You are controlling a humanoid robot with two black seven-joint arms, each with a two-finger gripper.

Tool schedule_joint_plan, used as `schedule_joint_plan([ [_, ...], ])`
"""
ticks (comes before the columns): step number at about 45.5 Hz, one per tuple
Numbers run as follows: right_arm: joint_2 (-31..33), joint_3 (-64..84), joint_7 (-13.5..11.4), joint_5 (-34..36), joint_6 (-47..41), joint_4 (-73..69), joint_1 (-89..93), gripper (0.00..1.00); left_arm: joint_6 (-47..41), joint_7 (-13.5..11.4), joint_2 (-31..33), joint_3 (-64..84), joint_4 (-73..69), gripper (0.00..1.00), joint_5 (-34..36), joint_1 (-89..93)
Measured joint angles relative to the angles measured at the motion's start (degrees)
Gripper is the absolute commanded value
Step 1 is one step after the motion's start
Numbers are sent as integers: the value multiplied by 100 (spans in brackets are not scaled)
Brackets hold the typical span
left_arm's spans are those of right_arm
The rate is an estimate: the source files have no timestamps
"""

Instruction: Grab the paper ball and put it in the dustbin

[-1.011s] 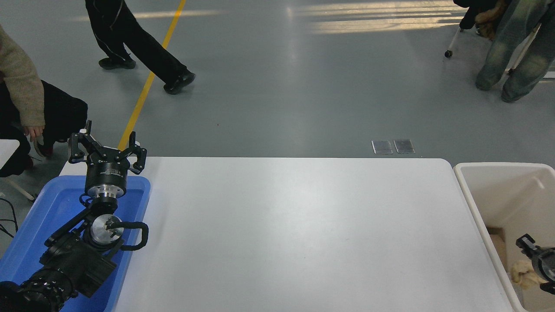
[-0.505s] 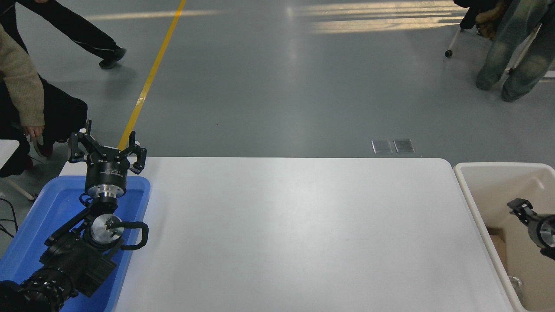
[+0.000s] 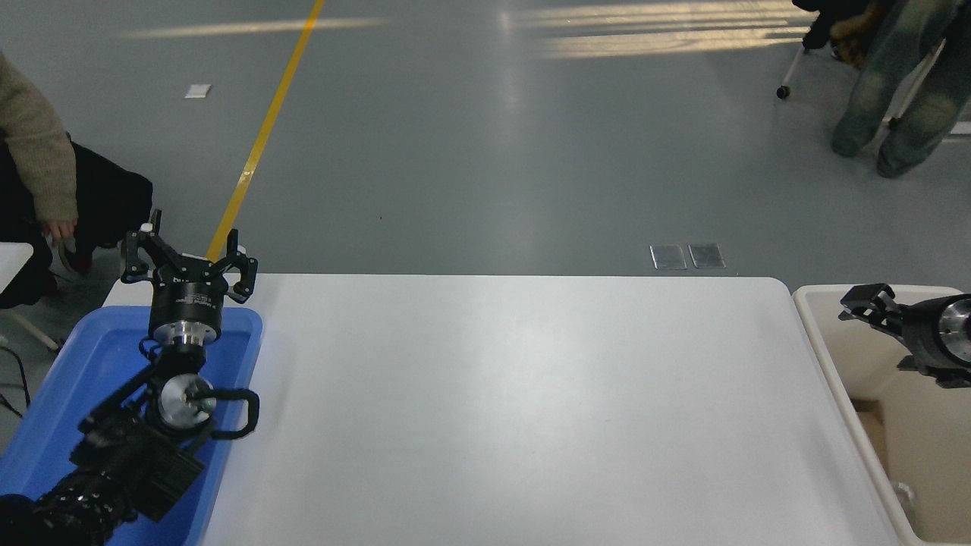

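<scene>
- The right gripper (image 3: 861,302) is held above the bin (image 3: 827,356) at the tabletop's (image 3: 516,409) right end, its fingers narrow and holding nothing.
- The ball is not seen anywhere; it is judged to lie inside the bin, beyond the picture's edge, so the drop is taken as done.
- Nothing is left lying on the tabletop.
- The left gripper (image 3: 186,262) is parked over the blue tray (image 3: 45,425) at lower left, fingers spread wide.
- Only the arm's return is judged to be left.
</scene>
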State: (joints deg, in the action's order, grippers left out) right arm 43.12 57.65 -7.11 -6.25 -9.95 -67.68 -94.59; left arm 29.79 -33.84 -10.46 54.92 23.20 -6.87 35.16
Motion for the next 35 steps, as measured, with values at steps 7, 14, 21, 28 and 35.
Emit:
schedule_joint_plan([
  [7,-757,1373,-1,556,-125,-1118,-1727,100,1,0,0,0,0,99,0,-2],
  [14,-1607,2086,-1,1141,-574,-2007,-3079,100,0,-1,0,1,0,99,-9,-7],
  [21,-2425,2379,-2,1744,-1141,-2573,-3984,100,-3,-8,0,6,0,99,-13,-14],
  [28,-3074,2370,-1,2333,-1838,-2866,-4657,100,-8,-8,0,9,1,99,-14,-16],
  [35,-3405,2277,0,2680,-2213,-2997,-5045,100,-9,-8,1,9,0,99,-16,-17],
])
